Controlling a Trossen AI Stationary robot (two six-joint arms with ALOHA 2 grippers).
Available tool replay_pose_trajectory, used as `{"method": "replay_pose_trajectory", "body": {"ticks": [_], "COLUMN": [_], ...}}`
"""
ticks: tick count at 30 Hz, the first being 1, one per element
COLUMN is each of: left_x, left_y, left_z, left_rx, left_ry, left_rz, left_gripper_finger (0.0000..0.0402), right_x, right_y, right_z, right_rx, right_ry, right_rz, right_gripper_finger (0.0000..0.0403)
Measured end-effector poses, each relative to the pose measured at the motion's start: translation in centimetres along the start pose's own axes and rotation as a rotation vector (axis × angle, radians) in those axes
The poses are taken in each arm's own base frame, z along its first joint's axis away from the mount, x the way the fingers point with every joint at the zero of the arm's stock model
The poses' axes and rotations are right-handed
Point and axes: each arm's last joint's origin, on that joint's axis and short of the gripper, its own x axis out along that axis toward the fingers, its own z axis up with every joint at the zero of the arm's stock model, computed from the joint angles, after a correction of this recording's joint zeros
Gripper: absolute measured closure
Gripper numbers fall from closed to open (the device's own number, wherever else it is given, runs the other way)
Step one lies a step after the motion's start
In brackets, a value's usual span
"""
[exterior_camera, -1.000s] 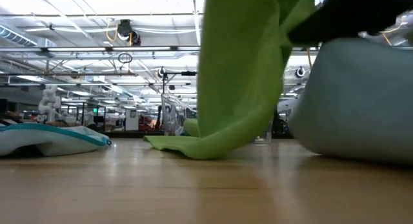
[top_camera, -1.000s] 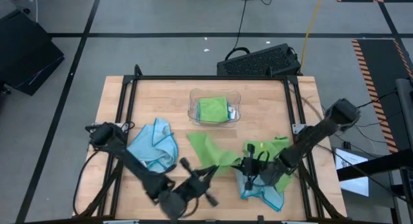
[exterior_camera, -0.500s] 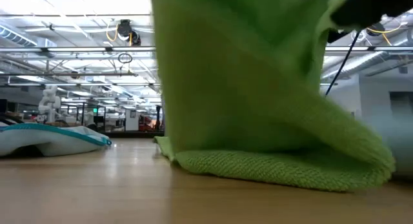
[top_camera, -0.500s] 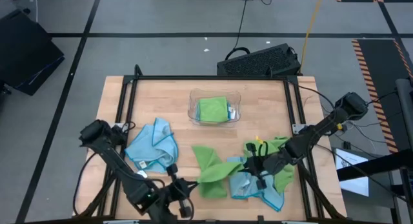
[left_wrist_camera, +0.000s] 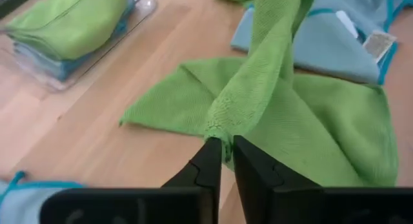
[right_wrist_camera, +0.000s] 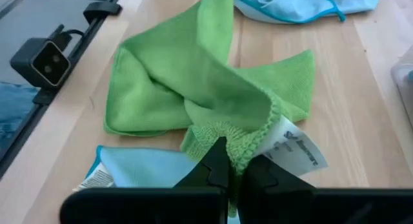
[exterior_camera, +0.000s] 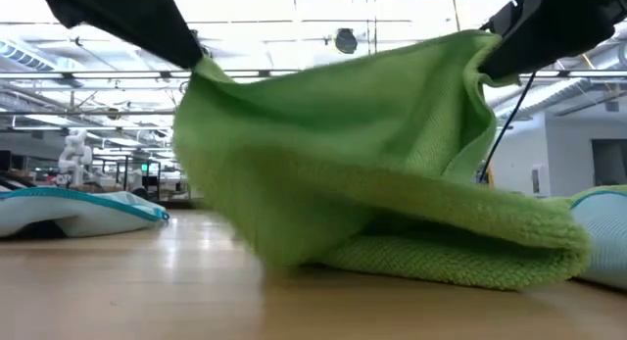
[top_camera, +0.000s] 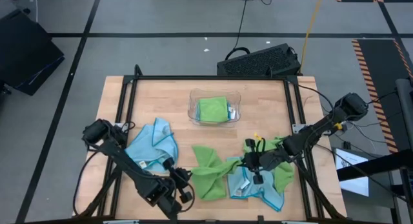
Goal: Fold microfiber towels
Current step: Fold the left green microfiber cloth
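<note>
A lime green microfiber towel (top_camera: 210, 172) stretches between my two grippers at the table's near middle, and its sagging middle fold (exterior_camera: 441, 257) rests on the wood. My left gripper (top_camera: 187, 183) is shut on its left corner. My right gripper (top_camera: 247, 163) is shut on its right corner, by the white tag (right_wrist_camera: 293, 150). In the low view the towel (exterior_camera: 372, 183) hangs as a broad sheet between the two dark grippers at the top corners. My left gripper pinches a corner of the green towel (left_wrist_camera: 222, 132) between its two fingertips, slanting down from the table's near left. That corner is lifted (exterior_camera: 201, 71), and the cloth falls slack from it to the table. My right gripper pinches the hemmed corner (right_wrist_camera: 222, 135) next to the tag between its shut fingers, slanting down from the right. This corner is held up (exterior_camera: 480, 41), and the towel slopes down from it, folded over itself.
A light blue towel (top_camera: 155, 146) lies crumpled at the left. A clear tray (top_camera: 191, 111) with folded towels stands at the far middle. A blue towel (top_camera: 251, 186) and a green one (top_camera: 282, 175) lie heaped at the near right. Black frame rails (top_camera: 129, 108) border the table.
My left gripper has sunk toward the table and tipped downward, keeping its corner. The green towel hung upright from above with only its lower end on the table. It now spreads wide between both grippers with its middle folded on the wood. My right gripper has shifted only slightly.
</note>
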Motion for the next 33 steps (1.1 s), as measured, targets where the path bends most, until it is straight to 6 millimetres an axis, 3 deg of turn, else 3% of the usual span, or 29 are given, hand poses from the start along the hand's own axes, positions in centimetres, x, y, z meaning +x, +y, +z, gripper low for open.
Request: {"method": "replay_pose_trajectory", "body": {"ticks": [10,17,27,33], "left_x": [2.4,2.6,3.0,3.6], "left_y": [0.0,0.0,0.5,1.3], "left_z": [-2.1,-2.4,-1.9,-2.1], "left_rx": [0.248,0.427,0.687,0.727], "left_ry": [-0.055,-0.046,-0.099,0.012], "left_rz": [-0.073,-0.094,-0.002,-0.017], "left_gripper_finger": [0.0252,0.0199,0.0192,0.0214], "right_x": [0.1,0.1,0.1,0.1], "right_y": [-0.2,-0.2,-0.2,-0.2], "right_z": [0.1,0.1,0.1,0.1], "right_rx": [0.007,0.011,0.011,0.008], "right_ry": [-0.003,-0.003,-0.005,-0.004], "right_rz": [-0.008,-0.008,-0.007,-0.006], "right_gripper_finger": [0.0401,0.0401,0.0401,0.0401]}}
